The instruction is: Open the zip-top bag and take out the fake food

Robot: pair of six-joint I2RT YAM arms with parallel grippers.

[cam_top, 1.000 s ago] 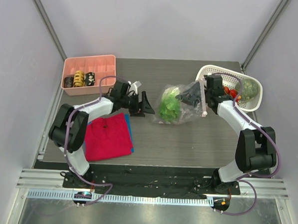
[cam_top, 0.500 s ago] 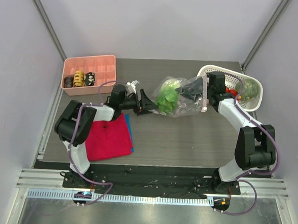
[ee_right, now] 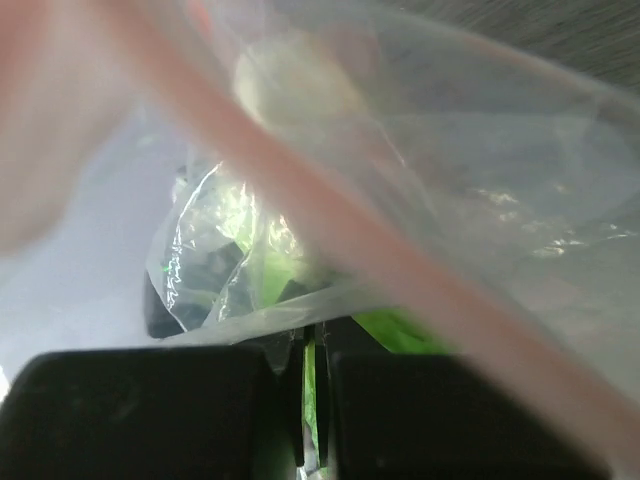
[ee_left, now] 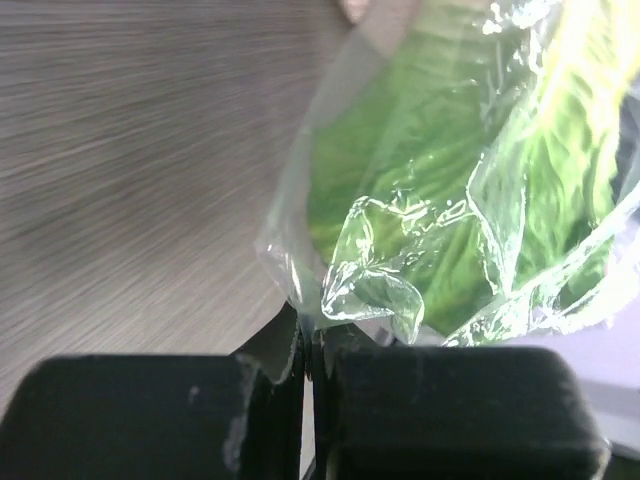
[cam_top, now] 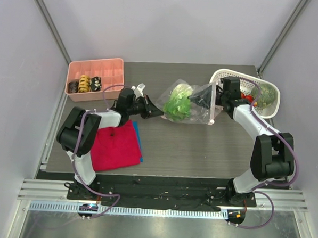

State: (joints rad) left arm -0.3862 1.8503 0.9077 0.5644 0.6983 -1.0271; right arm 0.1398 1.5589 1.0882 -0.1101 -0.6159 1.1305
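zip-top bag (cam_top: pixel 190 108) is being held at one end over the rear-middle of the table (cam_top: pixel 200 148), between the pink tray (cam_top: pixel 95 67) and the white basket (cam_top: pixel 272 107).

left gripper (cam_top: pixel 153 112): the fingers (ee_left: pixel 150 410) are being pressed fully together, and a thin corner of bag film is being pinched in the seam. This is clear in the left wrist view.

right gripper (cam_top: pixel 206 100): the jaws are also being held closed to a slit, and the fingers are reaching past the pale zip strip (cam_top: pixel 212 119) into the bag, at the edge of the green leafy fake food. The strip is being seen blurred and diagonal across the right wrist view.

The green leafy fake food (cam_top: pixel 177 105) is being carried inside the bag, bunched toward the left gripper's end.

The red berries (cam_top: pixel 248 98) and a green piece (cam_top: pixel 266 93) are being seen in the basket, outside the bag.

Whether the bag's underside is touching the table cannot be told.

A red cloth (cam_top: pixel 115 144) with a blue edge (cam_top: pixel 139 142) beneath it is being seen beside the left arm.
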